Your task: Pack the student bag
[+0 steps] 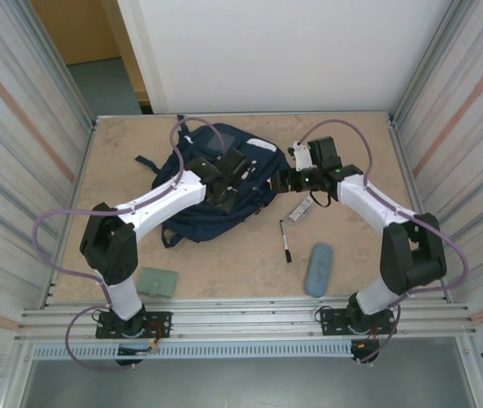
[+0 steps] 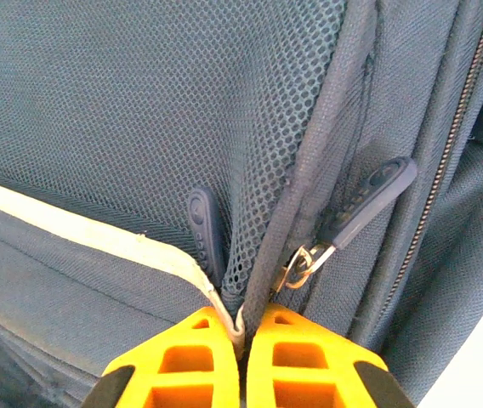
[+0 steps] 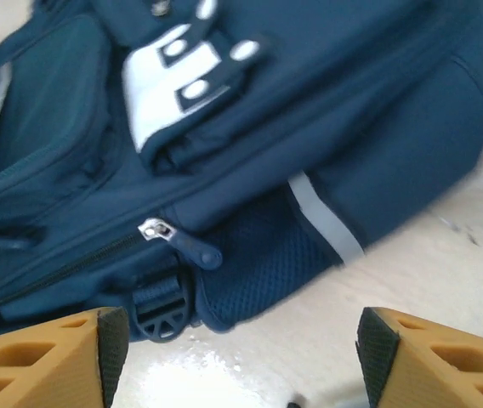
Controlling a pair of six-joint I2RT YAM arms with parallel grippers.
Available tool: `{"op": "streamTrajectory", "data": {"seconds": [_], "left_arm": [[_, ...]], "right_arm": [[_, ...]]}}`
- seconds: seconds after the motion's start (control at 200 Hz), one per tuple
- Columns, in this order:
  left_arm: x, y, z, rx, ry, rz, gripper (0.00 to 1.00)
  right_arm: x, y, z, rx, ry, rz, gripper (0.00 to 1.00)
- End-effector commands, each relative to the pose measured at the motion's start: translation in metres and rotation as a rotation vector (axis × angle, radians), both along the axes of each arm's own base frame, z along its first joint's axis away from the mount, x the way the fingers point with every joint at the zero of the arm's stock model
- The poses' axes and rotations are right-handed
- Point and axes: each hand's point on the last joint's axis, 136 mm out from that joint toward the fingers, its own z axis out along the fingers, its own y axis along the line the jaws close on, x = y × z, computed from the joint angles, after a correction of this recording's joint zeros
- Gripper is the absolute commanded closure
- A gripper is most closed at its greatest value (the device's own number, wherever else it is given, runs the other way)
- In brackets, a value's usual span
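Navy blue fabric marks the student bag (image 1: 203, 223), which lies flat on the beige table (image 1: 224, 263), toward the back and a little left of the middle. The left gripper (image 1: 224, 189) rests on top of the bag. In the left wrist view its orange fingers (image 2: 178, 361) are pressed together, and between them they pinch a fold of the bag where the light stripe (image 2: 80, 231) meets the mesh pocket (image 2: 250, 127). Two dark zipper pulls (image 2: 206, 225) hang just above the pinched spot.

The right gripper (image 1: 291, 178) is at the right edge of the bag. In the right wrist view its jaws stand wide apart over the pale table surface, just beside the bag's side, near a zipper pull (image 3: 186, 245) and a black buckle (image 3: 161, 310).

In front of the bag lie a black pen (image 1: 285, 240), a grey-blue pencil case (image 1: 318, 269) and, near the left arm's base, a green wallet (image 1: 157, 282).
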Motion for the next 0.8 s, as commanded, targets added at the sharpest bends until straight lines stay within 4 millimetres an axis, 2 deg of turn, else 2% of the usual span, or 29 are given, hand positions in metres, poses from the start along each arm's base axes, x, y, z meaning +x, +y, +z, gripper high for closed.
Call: {"op": "streamTrajectory", "data": {"seconds": [0.0, 0.09, 0.175, 0.346, 0.561, 0.641, 0.702, 0.797], "left_arm": [[0.009, -0.003, 0.041, -0.051, -0.084, -0.033, 1.00], [0.012, -0.005, 0.048, -0.050, -0.089, -0.049, 1.00], [0.017, -0.005, 0.057, -0.041, -0.107, -0.051, 1.00], [0.018, -0.013, 0.074, -0.080, -0.119, -0.090, 1.00], [0.015, -0.016, 0.081, -0.089, -0.115, -0.134, 1.00], [0.015, -0.019, 0.085, -0.096, -0.122, -0.158, 1.00], [0.015, -0.019, 0.088, -0.098, -0.130, -0.170, 1.00], [0.017, -0.018, 0.089, -0.090, -0.143, -0.173, 1.00]], "right_arm": [[-0.015, 0.030, 0.001, 0.079, 0.029, 0.265, 0.30], [-0.022, 0.045, -0.005, 0.097, 0.010, 0.408, 0.32], [-0.028, 0.051, -0.014, 0.097, 0.024, 0.487, 0.33], [-0.024, 0.055, -0.036, 0.060, 0.080, 0.533, 0.37], [-0.010, 0.068, -0.040, 0.047, 0.064, 0.554, 0.41], [-0.011, 0.070, -0.042, 0.050, 0.062, 0.572, 0.43], [-0.012, 0.069, -0.044, 0.053, 0.056, 0.586, 0.49], [-0.015, 0.070, -0.040, 0.072, 0.063, 0.602, 0.68]]}}
